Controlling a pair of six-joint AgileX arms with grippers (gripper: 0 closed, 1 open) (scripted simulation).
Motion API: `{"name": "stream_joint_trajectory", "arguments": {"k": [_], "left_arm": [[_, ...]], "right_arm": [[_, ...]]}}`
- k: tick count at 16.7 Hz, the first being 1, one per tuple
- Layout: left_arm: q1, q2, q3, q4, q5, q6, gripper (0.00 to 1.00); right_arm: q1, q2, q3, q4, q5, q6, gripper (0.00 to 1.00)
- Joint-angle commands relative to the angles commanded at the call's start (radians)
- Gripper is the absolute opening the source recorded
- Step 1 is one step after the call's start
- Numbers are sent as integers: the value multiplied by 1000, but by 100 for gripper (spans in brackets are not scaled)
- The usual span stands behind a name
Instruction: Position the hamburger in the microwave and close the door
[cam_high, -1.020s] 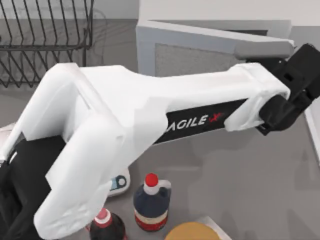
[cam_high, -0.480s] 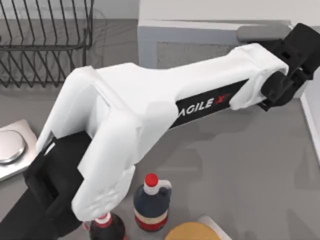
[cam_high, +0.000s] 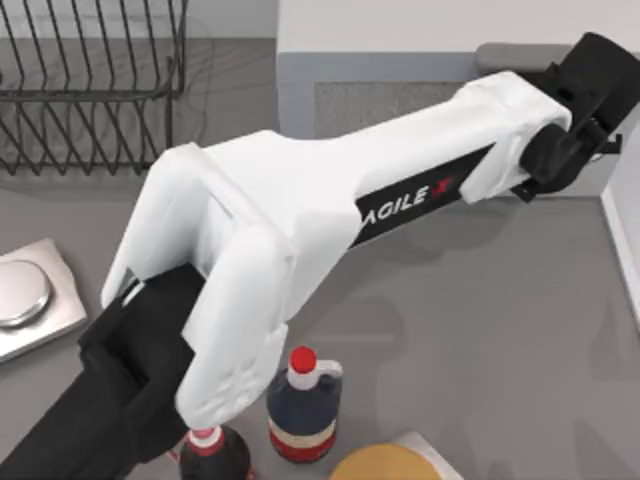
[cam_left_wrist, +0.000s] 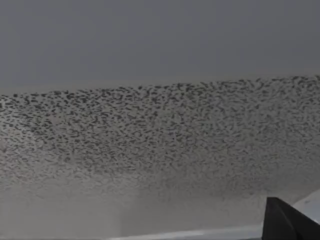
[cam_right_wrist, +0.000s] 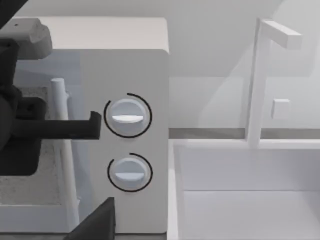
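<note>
The microwave (cam_high: 430, 20) stands at the back right, a large white box with two round dials (cam_right_wrist: 127, 116) on its side panel. Its door (cam_high: 380, 105), blue-grey with a speckled window (cam_left_wrist: 150, 135), lies flat against the front. My left arm stretches across the table, and my left gripper (cam_high: 592, 82) is open, pressed against the door beside the grey bar handle (cam_high: 515, 55). One of its fingers (cam_right_wrist: 75, 127) reaches past the handle (cam_right_wrist: 59, 105) in front of the dial panel. The hamburger is hidden. A dark tip of my right gripper (cam_right_wrist: 95, 225) faces the microwave.
A black wire rack (cam_high: 90, 90) stands at the back left. A silver scale (cam_high: 25, 295) sits at the left edge. Two dark bottles (cam_high: 302, 405) (cam_high: 212, 455) and a round tan disc (cam_high: 385, 462) stand at the front. A white basin (cam_right_wrist: 240, 200) adjoins the microwave's dial side.
My left arm swung toward the back and pushed the door from ajar to flat against the microwave. The arm's elbow moved right, uncovering the scale.
</note>
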Motion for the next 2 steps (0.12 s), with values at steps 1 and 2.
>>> {"name": "stream_joint_trajectory", "arguments": {"k": [1, 2], "left_arm": [[5, 8, 10, -4, 3, 4, 0], [6, 9, 11, -5, 4, 4, 0]], "right_arm": [[0, 0, 0, 0, 0, 0, 100], [0, 0, 0, 0, 0, 0, 100]]}}
